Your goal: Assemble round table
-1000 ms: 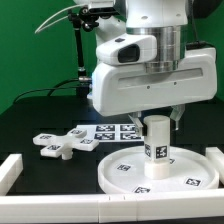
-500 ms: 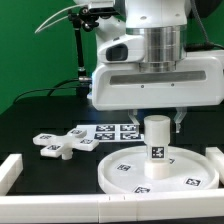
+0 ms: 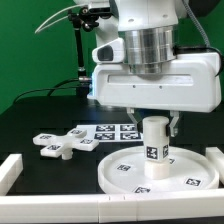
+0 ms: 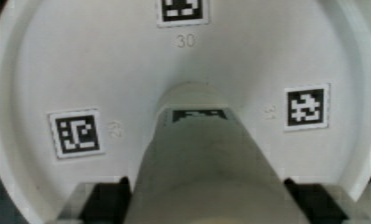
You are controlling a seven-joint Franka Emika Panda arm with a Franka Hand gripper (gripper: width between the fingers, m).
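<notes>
The large round rimmed disc [image 3: 118, 176] lies flat near the front of the table. The short thick cylinder leg [image 3: 155, 143] stands upright at its centre. My gripper [image 3: 155, 124] comes straight down over the leg's top, one finger on each side, and is shut on the leg. In the wrist view the leg [image 4: 203, 150] fills the space between the two dark pads [image 4: 107, 200] of my gripper [image 4: 203, 205], with the disc [image 4: 40, 70] and its tags around it. The cross-shaped foot piece [image 3: 58, 145] lies apart on the black table, toward the exterior view's left.
The marker board [image 3: 108, 130] lies flat behind the disc, under my hand. White border bars stand at the exterior view's left [image 3: 8, 172], along the front [image 3: 100, 212] and at the right [image 3: 216, 157]. A black stand [image 3: 80, 60] rises at the back.
My hand has turned about its vertical axis over the leg, its wide face now squarer to the camera. The leg stays upright on the disc; the foot piece has not moved.
</notes>
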